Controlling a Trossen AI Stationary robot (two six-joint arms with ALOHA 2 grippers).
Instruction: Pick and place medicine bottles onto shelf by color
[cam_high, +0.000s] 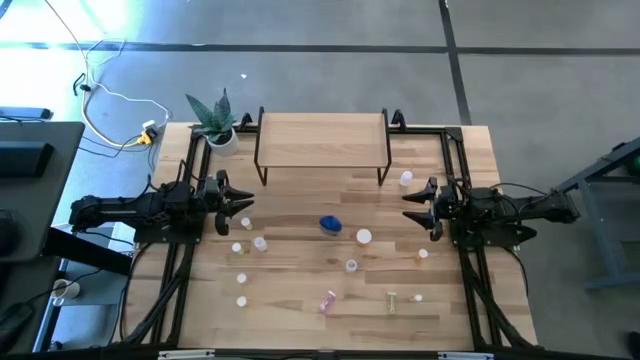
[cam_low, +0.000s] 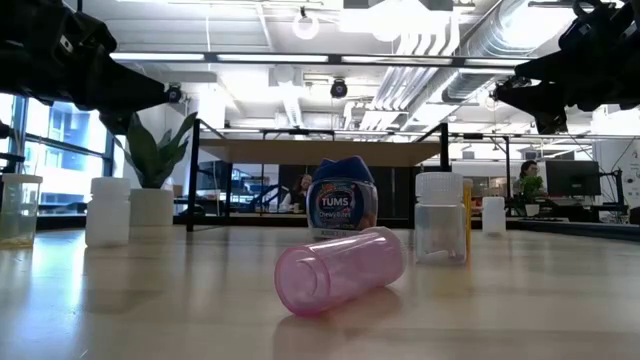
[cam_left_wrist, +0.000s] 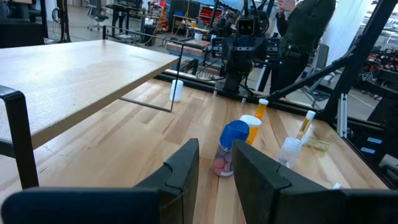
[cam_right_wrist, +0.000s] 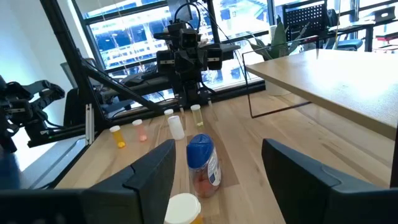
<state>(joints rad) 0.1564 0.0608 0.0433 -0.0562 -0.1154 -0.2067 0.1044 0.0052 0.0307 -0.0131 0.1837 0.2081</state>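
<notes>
The shelf (cam_high: 320, 140), a light-wood board on thin black legs, stands at the table's far middle. Several small medicine bottles are scattered on the tabletop in front of it. The larger blue one (cam_high: 330, 225) stands upright at the centre. A pink one (cam_low: 340, 270) lies on its side toward the near edge, with a yellow-green one (cam_high: 391, 300) to its right. My left gripper (cam_high: 243, 200) hovers level at the table's left, its fingers nearly together with nothing between them (cam_left_wrist: 216, 155). My right gripper (cam_high: 408, 205) hovers level at the right, open and empty (cam_right_wrist: 217, 149). Both point toward the blue bottle.
A potted plant (cam_high: 222, 125) stands at the shelf's left end. Black frame rails (cam_high: 185, 260) run along both sides of the table under the arms. One white-capped bottle (cam_high: 406, 178) stands by the shelf's right leg. A person (cam_left_wrist: 305, 31) stands beyond the table.
</notes>
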